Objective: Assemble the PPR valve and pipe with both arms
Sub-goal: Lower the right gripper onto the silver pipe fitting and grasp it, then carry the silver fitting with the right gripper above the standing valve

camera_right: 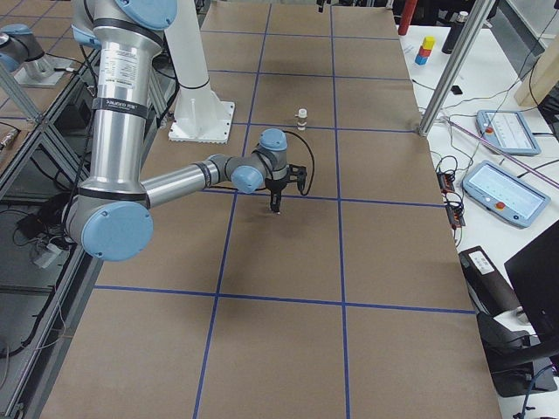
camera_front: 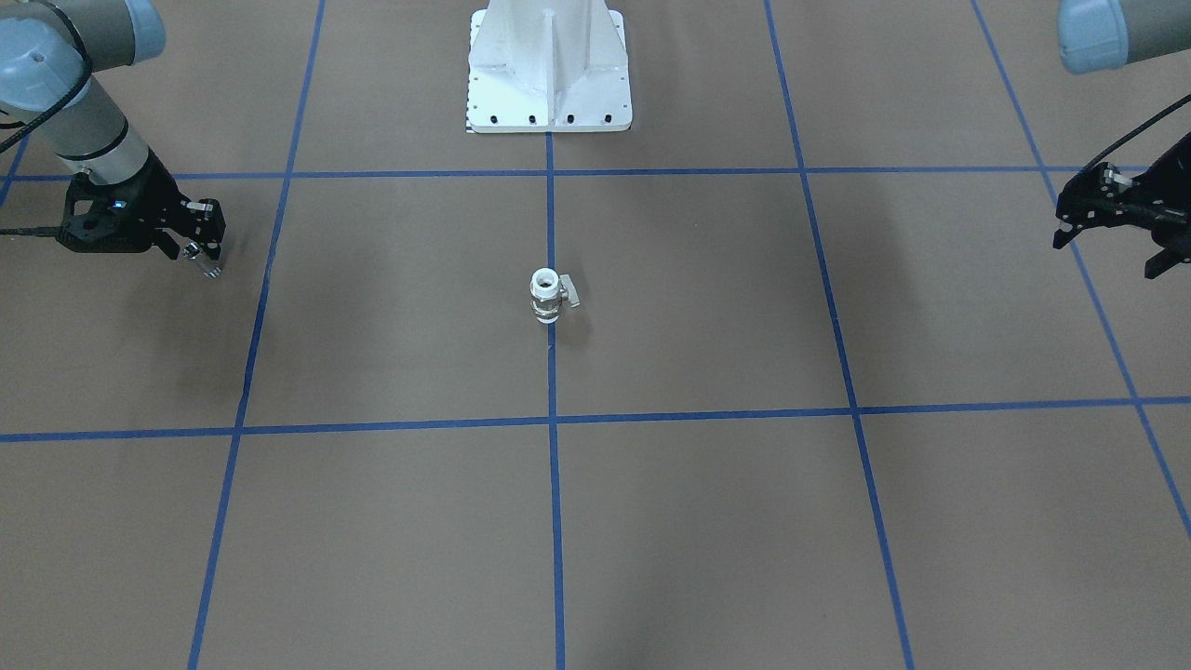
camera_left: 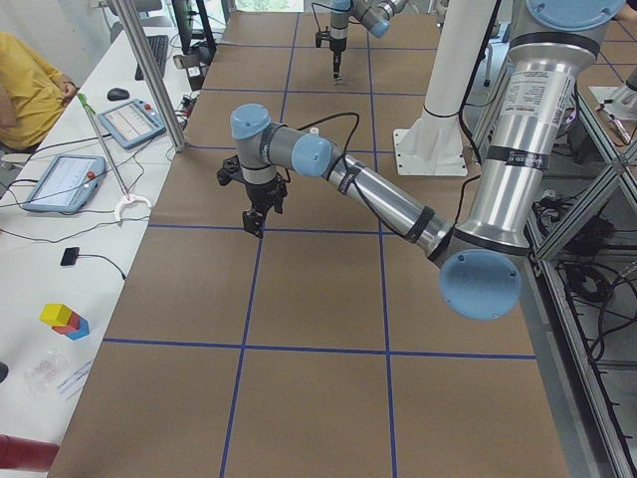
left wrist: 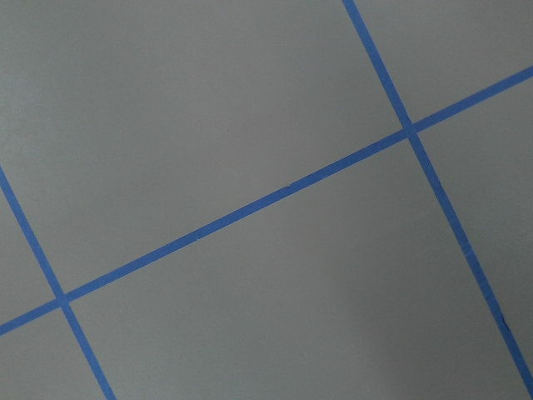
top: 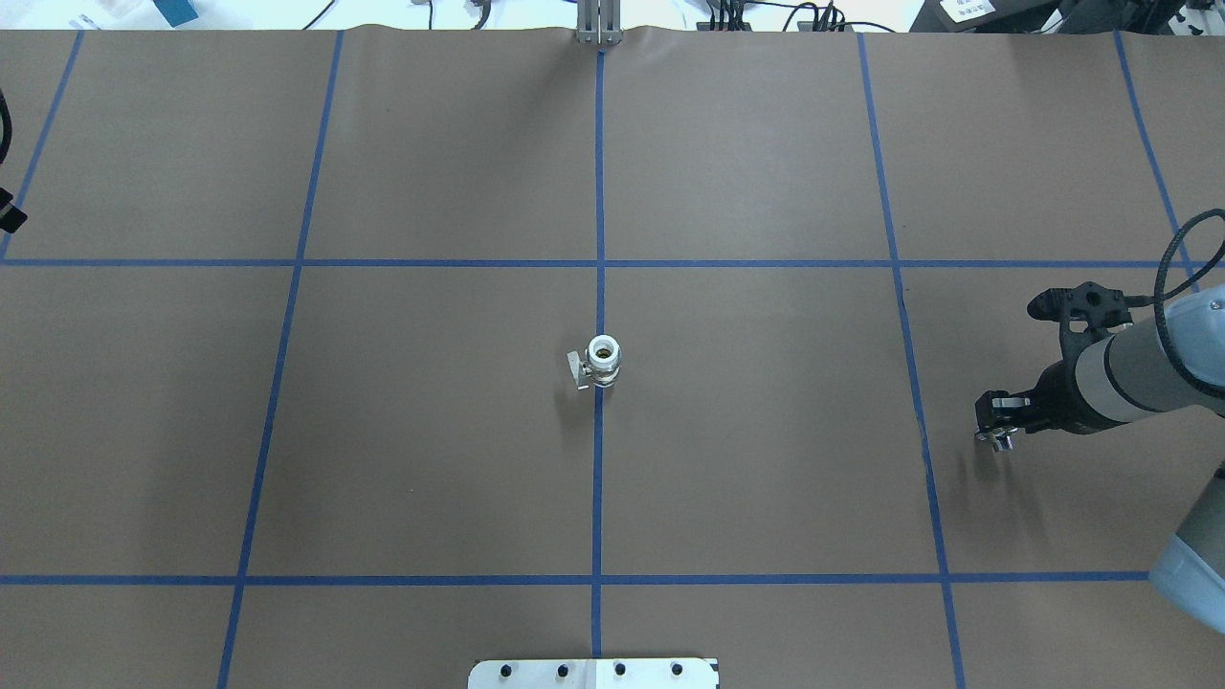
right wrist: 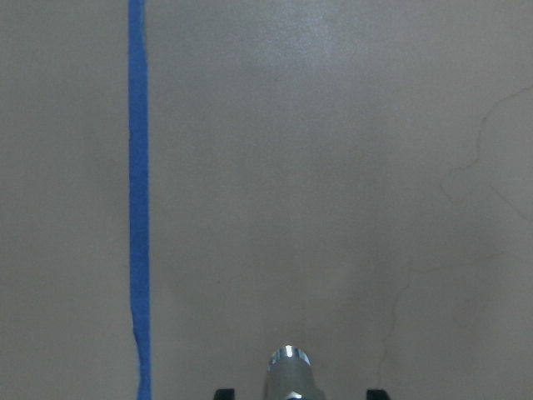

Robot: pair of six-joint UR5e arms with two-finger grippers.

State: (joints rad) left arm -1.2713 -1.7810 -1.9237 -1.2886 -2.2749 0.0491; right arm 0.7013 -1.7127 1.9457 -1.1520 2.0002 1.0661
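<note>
The PPR valve [camera_front: 547,296] stands upright on the brown table's centre tape line, white ends up and down, its grey lever to one side; it also shows in the overhead view [top: 602,360] and the exterior right view [camera_right: 302,114]. My right gripper [camera_front: 199,257] is far off to the side of the valve and is closing on the pipe [camera_front: 203,264], a small shiny metal fitting on the table [top: 1001,441]. The right wrist view shows the pipe [right wrist: 288,375] between the fingers. My left gripper [camera_front: 1107,258] hangs open and empty at the opposite table side, far from the valve.
The white pedestal base [camera_front: 549,74] stands at the robot's edge of the table [top: 593,673]. Blue tape lines divide the brown table [top: 766,431] into squares. Side desks with tablets [camera_left: 60,182] and a seated person [camera_left: 30,85] lie beyond the table's ends.
</note>
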